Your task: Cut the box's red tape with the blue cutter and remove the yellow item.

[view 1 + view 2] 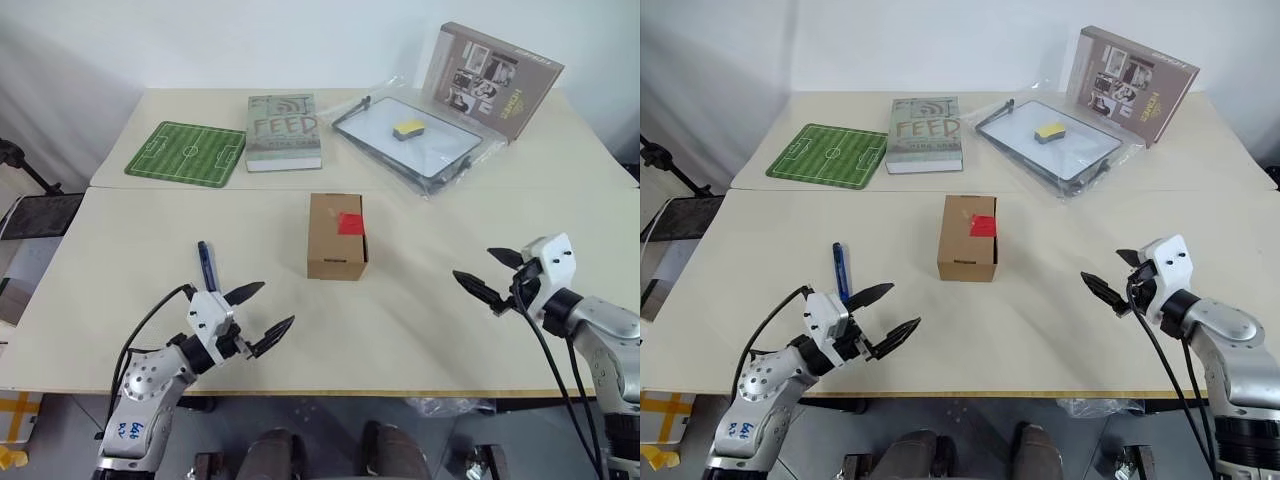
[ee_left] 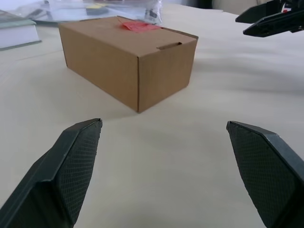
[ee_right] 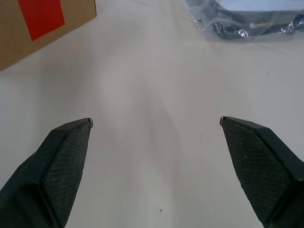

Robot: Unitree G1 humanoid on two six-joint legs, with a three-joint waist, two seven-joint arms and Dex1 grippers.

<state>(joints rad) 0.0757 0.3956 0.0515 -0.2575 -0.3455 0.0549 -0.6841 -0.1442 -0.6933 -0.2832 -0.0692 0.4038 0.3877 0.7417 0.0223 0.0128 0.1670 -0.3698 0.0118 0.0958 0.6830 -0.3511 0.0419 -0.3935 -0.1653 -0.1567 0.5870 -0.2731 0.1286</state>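
Closed box, red tape intact; blue cutter beside.

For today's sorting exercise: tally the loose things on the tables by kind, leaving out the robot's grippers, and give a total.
Boxes: 2, the box and printed box
Cutters: 1, the blue cutter
Books: 1
Mats: 1
Bagged trays: 1
Sponges: 1
Total: 7

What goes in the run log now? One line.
left pincer: open, empty | right pincer: open, empty | cutter: on table | box: taped shut

walls: white | tables: two, beige | floor: grey
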